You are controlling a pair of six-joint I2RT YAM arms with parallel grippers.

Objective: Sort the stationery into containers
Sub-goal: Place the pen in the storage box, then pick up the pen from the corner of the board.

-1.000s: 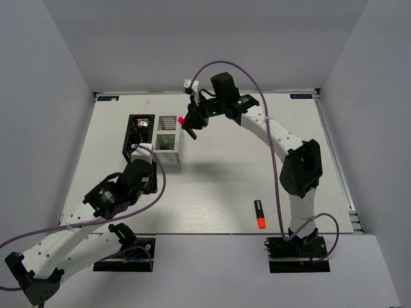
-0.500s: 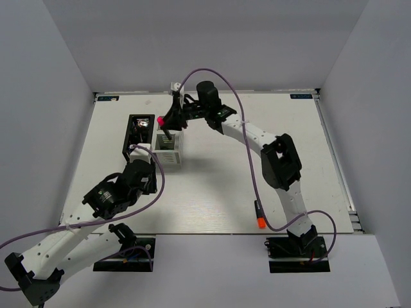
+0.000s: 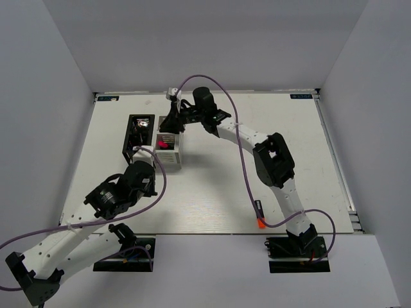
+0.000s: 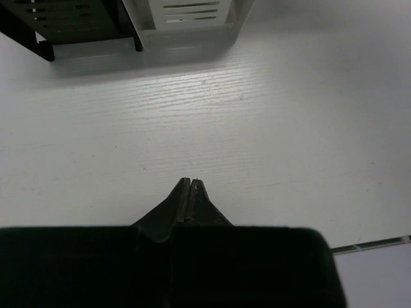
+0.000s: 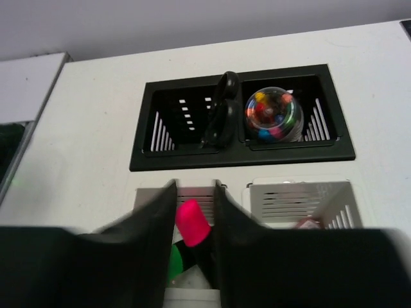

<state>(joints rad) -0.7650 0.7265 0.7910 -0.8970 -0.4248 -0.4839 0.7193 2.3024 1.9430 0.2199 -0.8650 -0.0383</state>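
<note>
The white organiser (image 3: 169, 153) stands beside the black organiser (image 3: 140, 136) at the far left. My right gripper (image 3: 172, 127) hovers over the white organiser, open. In the right wrist view a pink-capped marker (image 5: 192, 221) leans in the compartment between the fingers of the right gripper (image 5: 194, 186), next to a green cap (image 5: 172, 264). The pink cap also shows from above (image 3: 164, 145). The black organiser (image 5: 241, 154) holds black-handled scissors (image 5: 221, 109) and a clear dome of coloured bits (image 5: 273, 114). My left gripper (image 3: 145, 171) is shut and empty, well above the table (image 4: 191, 183).
An orange-capped marker (image 3: 259, 215) lies on the table near the right arm's base. Something pink (image 5: 308, 222) sits in the white organiser's other compartment. Both organisers show at the top of the left wrist view: black (image 4: 70, 25), white (image 4: 189, 11).
My right gripper carried the pink-capped marker left over the white organiser and let it go. The marker now sits in the compartment. The left arm has hardly moved.
</note>
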